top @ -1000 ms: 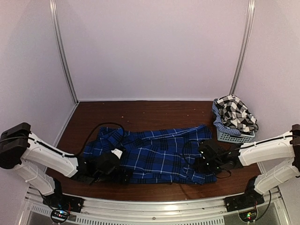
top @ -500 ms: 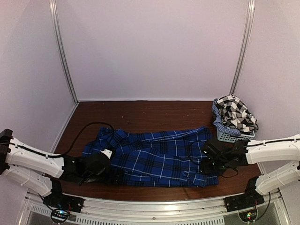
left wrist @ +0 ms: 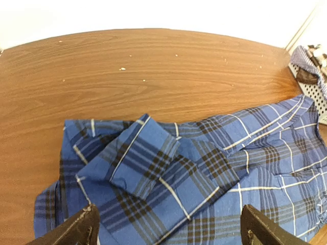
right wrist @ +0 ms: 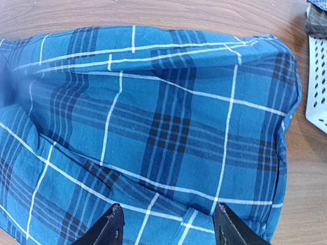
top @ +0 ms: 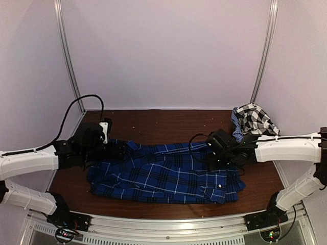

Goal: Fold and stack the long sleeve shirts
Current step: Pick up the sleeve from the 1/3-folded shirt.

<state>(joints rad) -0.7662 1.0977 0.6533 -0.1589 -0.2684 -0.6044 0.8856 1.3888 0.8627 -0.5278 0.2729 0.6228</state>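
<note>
Spilling over the table's far-right corner, the black-and-white checked cloth shirt (top: 258, 122) hid nearly all of the pale plastic mesh basket (right wrist: 318, 81) beneath it. Only a strip of perforated wall showed at the edge of the right wrist view. Both wrist views cut off their own claws except for the dark fingertips, and whether those tips touched cloth could not be told.

The royal-blue plaid shirt with black and white lines (top: 163, 173) lay spread crosswise on the brown wooden table (top: 153, 120), close to its near edge. It was rumpled, its collar hard to make out.

The left gripper (left wrist: 168, 235) sat over the shirt's left end, where a sleeve lay doubled over. Its jaws were spread wide and held nothing. The right gripper (right wrist: 168, 229) sat over the shirt's right end, near the basket. Its fingers (right wrist: 110, 227) were parted above flat cloth, with nothing pinched.

The left arm reached in low from the table's left edge, a black cable (top: 82, 102) arching above it. The right arm stretched level from the right edge.
</note>
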